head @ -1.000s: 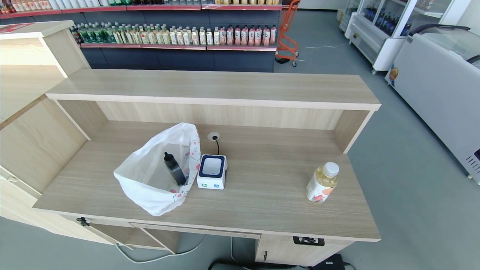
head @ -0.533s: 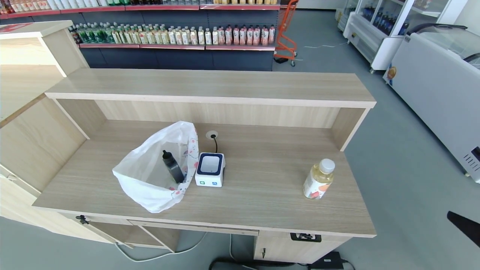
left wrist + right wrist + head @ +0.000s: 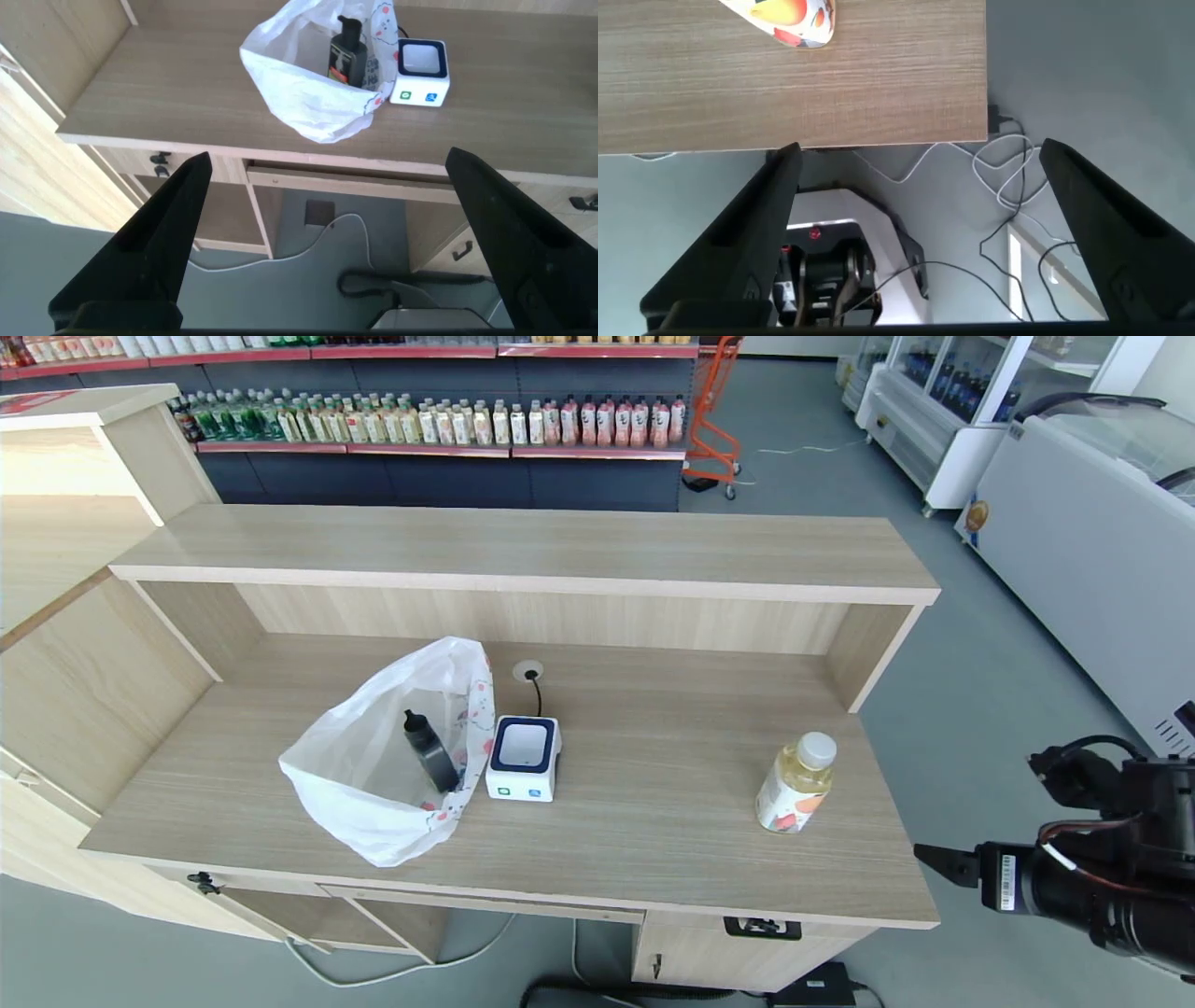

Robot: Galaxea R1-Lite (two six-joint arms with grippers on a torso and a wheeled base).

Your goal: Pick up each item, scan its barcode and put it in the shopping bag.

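Progress: one item, a black bottle [image 3: 429, 763], stands inside the bag [image 3: 373, 803] at centre left of the head frame, so that item appears done. One item is left: the juice bottle [image 3: 794, 786], upright on the desk [image 3: 653, 803] at centre right, not yet picked, scanned or bagged. The scanner [image 3: 525, 758] sits just beside the bag, face up, its cable running to a port behind it. The right hand [image 3: 922, 147] is spread wide and empty, off the desk's right front corner at the lower right of the head frame, apart from the juice bottle. The left hand [image 3: 329, 157] is likewise wide and empty, in front of the desk's front edge, facing the bag. Room: bare desk lies between scanner and juice bottle, giving an open path for the carry. Limits: the juice bottle stands near the desk's right end, the recess side wall rises beyond it, and the upper shelf overhangs the back, so approach from the front or right looks freest
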